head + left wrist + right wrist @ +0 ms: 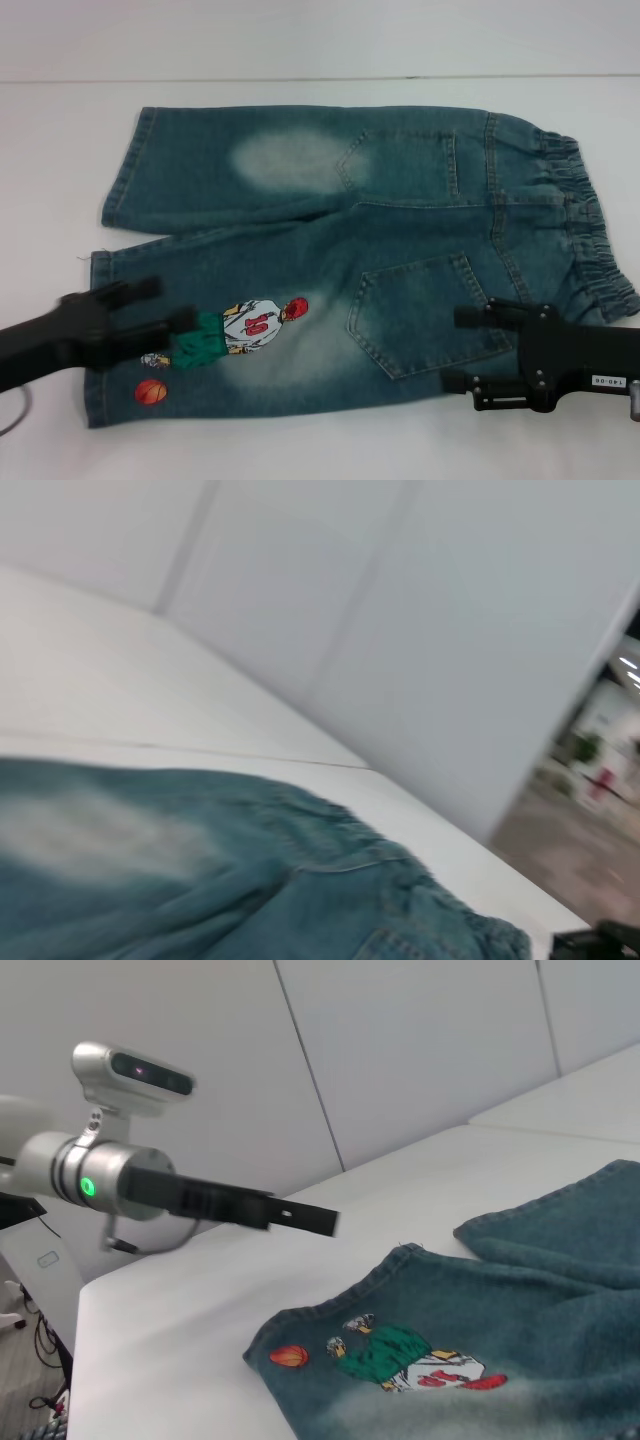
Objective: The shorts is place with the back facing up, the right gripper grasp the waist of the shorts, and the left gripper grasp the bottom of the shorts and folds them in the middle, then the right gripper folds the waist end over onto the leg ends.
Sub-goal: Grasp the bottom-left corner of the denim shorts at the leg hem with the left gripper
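Note:
The blue denim shorts [400, 230] lie flat on the white table, back pockets up, with the elastic waist [585, 220] to the right and the leg ends [115, 230] to the left. A cartoon basketball player patch [240, 330] marks the near leg. My left gripper [165, 305] hovers open over the near leg's hem beside that patch. Over the near waist corner, by the near back pocket, my right gripper [470, 348] stands open. The right wrist view shows the left gripper [300, 1218] above the table beyond the patched leg [400, 1355]. Denim [220, 880] fills only the lower part of the left wrist view.
The white table [320, 440] extends around the shorts, with a seam line [300, 78] behind them. White wall panels [400, 1050] stand past the table's far edge. An orange basketball patch [151, 392] sits near the near leg's hem corner.

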Motion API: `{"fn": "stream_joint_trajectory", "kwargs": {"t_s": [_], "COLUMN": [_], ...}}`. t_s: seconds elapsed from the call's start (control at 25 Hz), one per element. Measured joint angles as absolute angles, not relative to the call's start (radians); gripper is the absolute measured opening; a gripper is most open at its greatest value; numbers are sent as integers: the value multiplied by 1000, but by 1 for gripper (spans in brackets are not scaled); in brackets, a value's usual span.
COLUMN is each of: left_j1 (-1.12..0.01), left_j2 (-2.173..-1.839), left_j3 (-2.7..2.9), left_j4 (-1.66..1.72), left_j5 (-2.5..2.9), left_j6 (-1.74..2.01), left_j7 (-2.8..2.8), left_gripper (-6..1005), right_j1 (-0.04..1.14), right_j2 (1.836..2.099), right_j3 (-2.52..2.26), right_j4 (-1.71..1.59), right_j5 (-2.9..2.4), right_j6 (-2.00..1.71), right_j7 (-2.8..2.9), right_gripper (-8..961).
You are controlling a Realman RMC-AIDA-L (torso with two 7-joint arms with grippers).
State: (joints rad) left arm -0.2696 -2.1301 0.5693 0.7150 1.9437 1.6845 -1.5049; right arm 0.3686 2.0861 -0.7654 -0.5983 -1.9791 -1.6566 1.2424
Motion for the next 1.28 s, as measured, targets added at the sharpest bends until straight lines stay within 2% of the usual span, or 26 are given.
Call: {"fn": "stream_joint_trajectory", "kwargs": {"t_s": [0.24,0.52,1.28], "left_j1": [-202,-212,-258], "left_j2": [-2118,-2100,-2110], "left_j3": [456,350,384], "left_j4": [827,864,880], "left_j5": [2011,2186,2354], "left_j6": [1740,1768,1704], "left_j7": [-1726,-1833,-1884], "left_gripper": [933,933,933], "right_j1": [359,370,373], "right_j2": [2086,2086,2086], "right_j3": [-766,-769,-773], "right_j4": [-597,-593,-592], "right_j5": [-1980,-1984,-1985], "right_j6": [-1652,-1643,-1643], "right_j7": [1242,1243,1248], "right_gripper": [927,928,928]}}
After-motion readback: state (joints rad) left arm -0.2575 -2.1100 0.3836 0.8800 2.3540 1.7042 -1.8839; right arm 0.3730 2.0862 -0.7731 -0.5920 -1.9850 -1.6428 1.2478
